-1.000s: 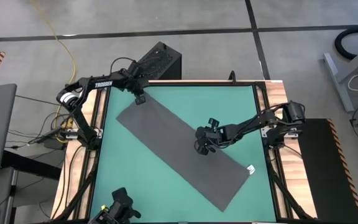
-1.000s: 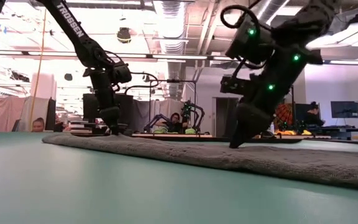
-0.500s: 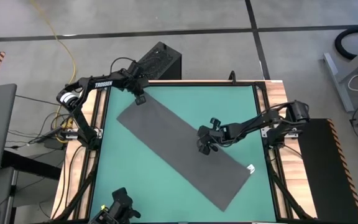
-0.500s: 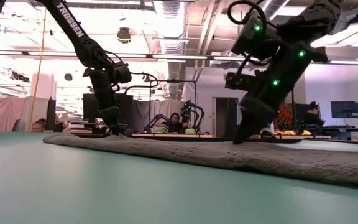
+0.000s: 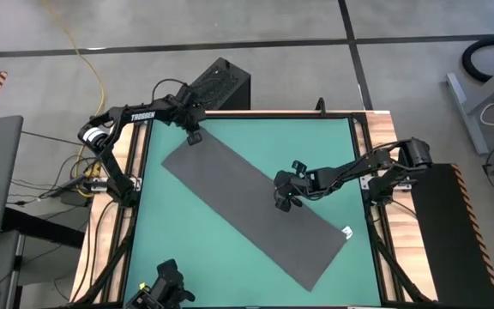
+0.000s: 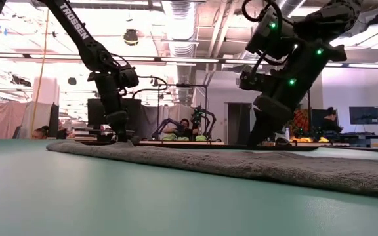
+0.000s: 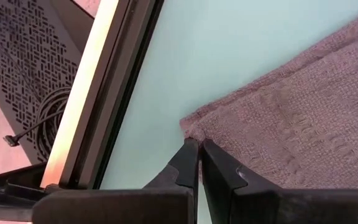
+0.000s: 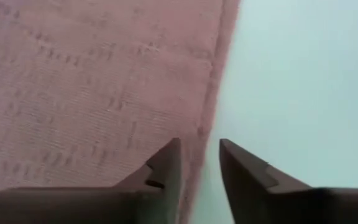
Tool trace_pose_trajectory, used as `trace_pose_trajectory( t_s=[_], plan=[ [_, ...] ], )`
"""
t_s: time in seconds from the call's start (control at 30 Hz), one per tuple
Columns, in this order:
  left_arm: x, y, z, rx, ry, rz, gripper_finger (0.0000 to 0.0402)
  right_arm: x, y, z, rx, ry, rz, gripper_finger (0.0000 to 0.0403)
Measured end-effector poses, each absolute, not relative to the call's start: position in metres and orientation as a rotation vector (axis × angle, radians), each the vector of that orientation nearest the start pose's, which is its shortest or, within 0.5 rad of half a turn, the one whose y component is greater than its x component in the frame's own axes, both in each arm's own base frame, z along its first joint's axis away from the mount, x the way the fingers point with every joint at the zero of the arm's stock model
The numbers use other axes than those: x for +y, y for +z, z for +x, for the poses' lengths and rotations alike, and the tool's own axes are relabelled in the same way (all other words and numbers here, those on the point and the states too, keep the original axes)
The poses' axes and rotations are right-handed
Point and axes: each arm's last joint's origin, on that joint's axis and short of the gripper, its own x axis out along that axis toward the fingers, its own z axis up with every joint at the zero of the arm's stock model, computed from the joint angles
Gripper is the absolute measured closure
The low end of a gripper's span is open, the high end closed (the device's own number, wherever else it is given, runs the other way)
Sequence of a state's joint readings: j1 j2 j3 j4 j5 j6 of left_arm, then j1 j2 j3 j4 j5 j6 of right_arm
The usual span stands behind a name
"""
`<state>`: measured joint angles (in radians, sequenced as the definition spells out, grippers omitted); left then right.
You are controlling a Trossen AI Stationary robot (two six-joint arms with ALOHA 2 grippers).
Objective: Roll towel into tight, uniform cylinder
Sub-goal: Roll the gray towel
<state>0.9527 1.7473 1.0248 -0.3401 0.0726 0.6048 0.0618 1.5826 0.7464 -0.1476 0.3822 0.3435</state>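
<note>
Two grippers are at work on the towel (image 5: 251,209), which lies flat and unrolled, set diagonally across the green table (image 5: 230,270), its white tag (image 5: 346,232) at the corner nearest the right arm's side. The left gripper (image 7: 197,148) has its fingers pressed together, pinching the towel's far corner beside the table's wooden edge (image 7: 89,87). The right gripper (image 8: 199,155) hovers low over the towel's long edge near mid-length, fingers slightly apart and straddling the hem, one over cloth, one over bare table.
</note>
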Motion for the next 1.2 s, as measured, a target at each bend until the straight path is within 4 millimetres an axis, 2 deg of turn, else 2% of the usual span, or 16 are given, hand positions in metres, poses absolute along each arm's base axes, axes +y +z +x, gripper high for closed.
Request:
trace_pose_trajectory(
  t_s=[0.23, 0.37, 0.53, 0.83, 1.2],
  plan=[
    [0.273, 0.162, 0.197, 1.117, 0.451, -0.016, 0.0401, 0.001, 0.152, 0.295, 0.805, -0.382, 0.070, 0.0197],
    [0.273, 0.162, 0.197, 1.116, 0.450, -0.017, 0.0401, -0.011, 0.149, 0.298, 0.800, -0.393, 0.058, 0.0190],
    [0.273, 0.162, 0.198, 1.114, 0.444, -0.015, 0.0401, -0.024, 0.132, 0.310, 0.777, -0.355, 0.049, 0.0201],
    [0.273, 0.162, 0.198, 1.111, 0.432, -0.009, 0.0401, -0.035, 0.114, 0.319, 0.756, -0.379, 0.047, 0.0248],
    [0.273, 0.162, 0.198, 1.099, 0.428, -0.007, 0.0401, -0.033, 0.121, 0.316, 0.759, -0.377, 0.050, 0.0385]
  ],
)
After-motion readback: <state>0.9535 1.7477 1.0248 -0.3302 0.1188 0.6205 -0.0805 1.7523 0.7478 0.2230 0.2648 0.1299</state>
